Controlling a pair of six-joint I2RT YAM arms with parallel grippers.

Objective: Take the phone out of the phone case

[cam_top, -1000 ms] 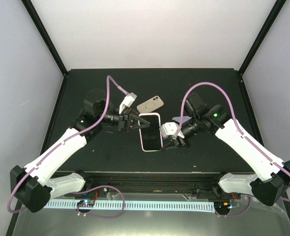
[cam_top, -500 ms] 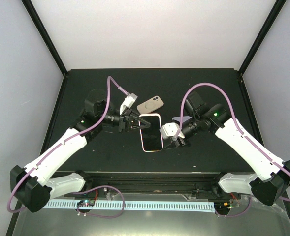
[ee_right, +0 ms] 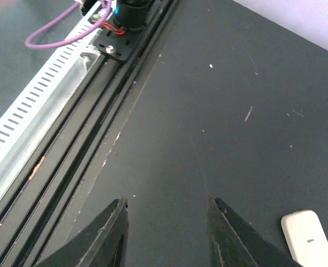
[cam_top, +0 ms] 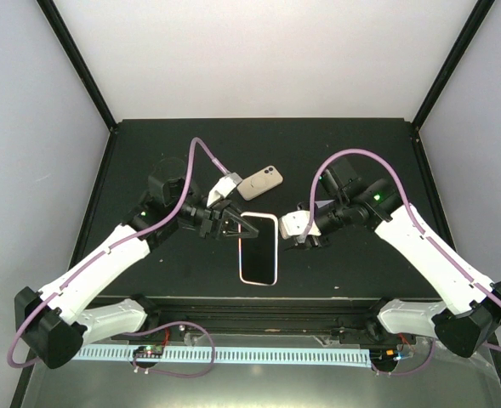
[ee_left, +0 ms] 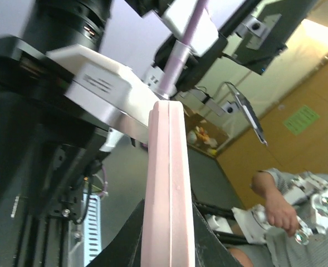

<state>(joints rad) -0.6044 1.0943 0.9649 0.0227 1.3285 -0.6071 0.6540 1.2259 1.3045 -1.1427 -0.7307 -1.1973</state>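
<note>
Two fingers of my left gripper [ee_left: 166, 211] are clenched on the phone [cam_top: 259, 255], which sits in its pink case [ee_left: 166, 139], screen up, at its far left corner. My right gripper [ee_right: 168, 203] hangs released nearby, not touching.

Robotics lab, no question. Here's a black worktop [cam_top: 148, 144] boxed in by pale panels [cam_top: 259, 59] on black frame posts [cam_top: 78, 64]. Two white arms, left arm [cam_top: 97, 268] and right arm [cam_top: 433, 255], sit bolted at its near edge, with purple cables [cam_top: 350, 154] looping off them. Below runs a black rail [cam_top: 259, 316] and a slotted cable duct [cam_top: 259, 354]. The left wrist camera catches the room beyond: a wood-panelled wall [ee_left: 311, 78], a green sign [ee_left: 301, 118], and a person [ee_left: 272, 203] holding a metal device [ee_left: 314, 222].
</note>
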